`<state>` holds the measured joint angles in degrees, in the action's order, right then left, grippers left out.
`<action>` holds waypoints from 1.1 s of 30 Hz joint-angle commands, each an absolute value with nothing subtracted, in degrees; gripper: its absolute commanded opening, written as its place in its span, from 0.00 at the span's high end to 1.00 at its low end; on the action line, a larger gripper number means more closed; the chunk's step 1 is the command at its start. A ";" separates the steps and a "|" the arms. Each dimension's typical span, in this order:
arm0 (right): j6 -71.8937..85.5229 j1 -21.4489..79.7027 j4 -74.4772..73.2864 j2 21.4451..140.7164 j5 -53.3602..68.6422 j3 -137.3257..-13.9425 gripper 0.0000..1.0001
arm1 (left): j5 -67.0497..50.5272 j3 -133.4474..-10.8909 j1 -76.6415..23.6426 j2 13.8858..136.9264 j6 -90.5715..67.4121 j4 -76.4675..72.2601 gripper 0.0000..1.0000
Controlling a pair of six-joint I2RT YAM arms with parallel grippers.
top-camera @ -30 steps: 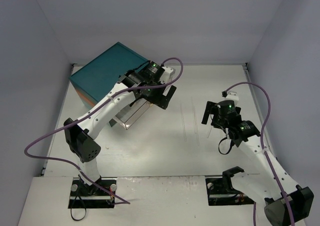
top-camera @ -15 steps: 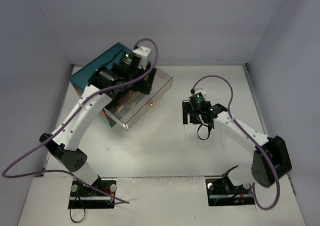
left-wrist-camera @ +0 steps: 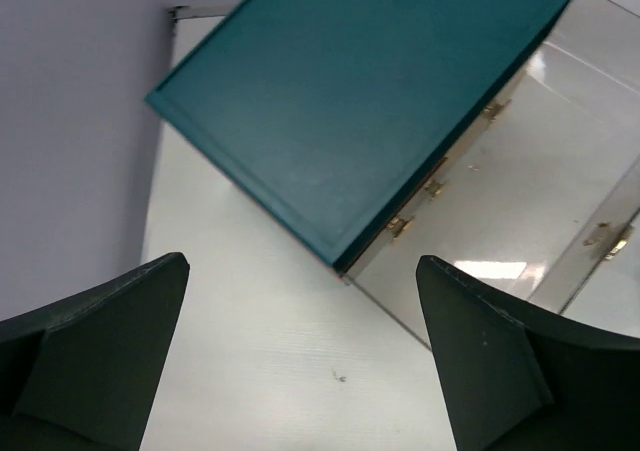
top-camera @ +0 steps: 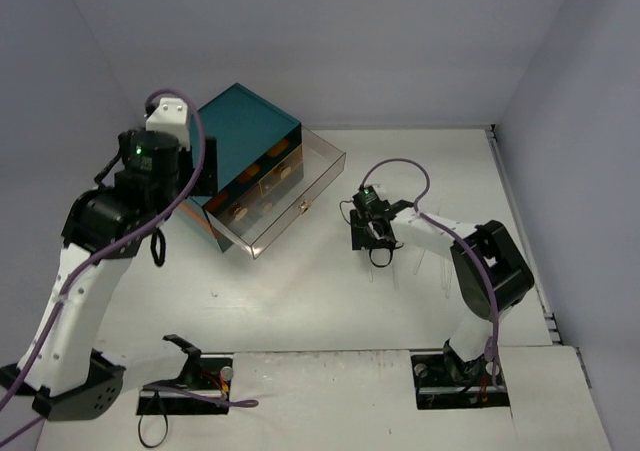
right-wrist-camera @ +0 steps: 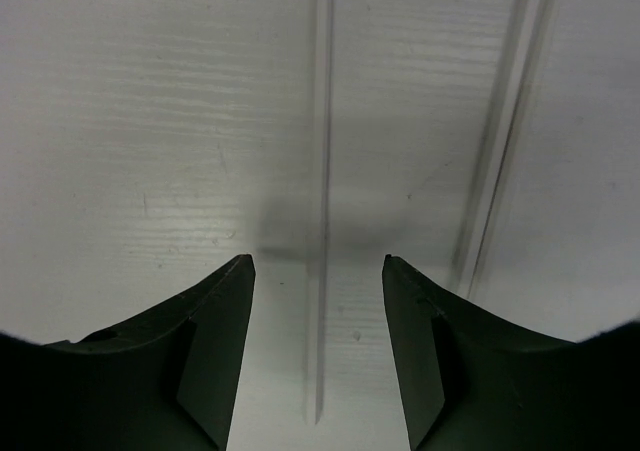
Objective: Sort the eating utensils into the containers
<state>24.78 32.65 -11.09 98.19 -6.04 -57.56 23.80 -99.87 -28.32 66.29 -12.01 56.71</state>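
Right gripper [right-wrist-camera: 317, 263] straddles clear utensil [right-wrist-camera: 322, 121], jaws apart

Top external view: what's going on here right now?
The right gripper sits low over the white table, with its fingers open on either side of a clear slim plastic utensil lying flat. Nothing is grasped yet. At least one more clear utensil lies beside it. The left gripper hangs open and empty above the teal box-shaped chest, whose clear plastic drawer is pulled out.
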 commanded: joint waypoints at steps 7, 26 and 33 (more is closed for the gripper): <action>30.52 33.75 -9.23 102.74 -10.58 -57.85 0.67 | 37.45 -89.60 -27.69 52.80 -12.67 53.79 0.03; 33.23 25.69 -14.32 81.89 -12.18 -68.51 1.00 | 41.55 -76.44 -27.69 42.52 -12.44 52.29 0.03; 42.09 31.33 -14.71 82.85 -8.99 -84.64 1.00 | 40.67 -71.33 -27.69 40.54 -13.41 51.54 0.03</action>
